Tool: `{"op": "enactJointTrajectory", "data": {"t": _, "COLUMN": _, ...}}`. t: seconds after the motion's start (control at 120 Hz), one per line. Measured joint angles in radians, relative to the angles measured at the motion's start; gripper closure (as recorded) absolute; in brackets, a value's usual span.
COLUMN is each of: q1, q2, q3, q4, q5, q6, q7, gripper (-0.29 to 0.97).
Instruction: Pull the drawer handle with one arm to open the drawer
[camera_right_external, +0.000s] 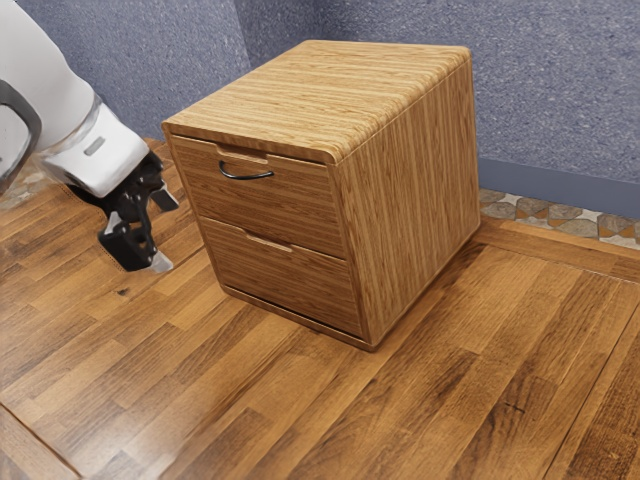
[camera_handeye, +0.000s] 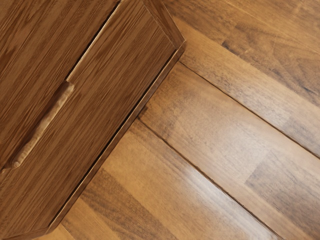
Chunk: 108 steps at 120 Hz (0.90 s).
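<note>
Wood cabinet (camera_right_external: 400, 180): top drawer (camera_right_external: 290, 205) & btm drawer (camera_right_external: 285, 275) shut, contents hidden; gripper (camera_right_external: 140, 258) released, empty, well apart fr. handle (camera_right_external: 245, 176).

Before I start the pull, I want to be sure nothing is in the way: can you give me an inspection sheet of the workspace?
Surface: wood-plank floor, the cabinet stands on it.
Job's things: wooden cabinet with two drawers, both look shut; upper drawer has a dark wire handle; lower drawer has only a cut-out notch in its top edge.
Clutter: nothing seen.
Grippers: gripper open, low near the floor, at the exterior view's left of the cabinet, touching nothing.
Cables: nothing seen.
Surroundings: blue-grey wall; patterned tile strip at its foot.
</note>
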Motion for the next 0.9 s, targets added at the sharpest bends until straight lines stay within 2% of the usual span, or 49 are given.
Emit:
{"op": "enactJointTrajectory", "data": {"t": 0.2, "q1": -0.009, "q2": 0.139, "q3": 0.009, "q4": 0.091, "q5": 0.035, "q6": 0.133, "q7": 0.184, "gripper": 0.0}}
{"op": "enactJointTrajectory", "data": {"t": 0.517, "q1": -0.006, "q2": 0.217, "q3": 0.031, "q4": 0.135, "q5": 0.058, "q6": 0.224, "q7": 0.378, "gripper": 0.0}}
{"op": "enactJointTrajectory", "data": {"t": 0.9, "q1": -0.003, "q2": 0.261, "q3": 0.033, "q4": 0.137, "q5": 0.053, "q6": 0.263, "q7": 0.508, "gripper": 0.0}}
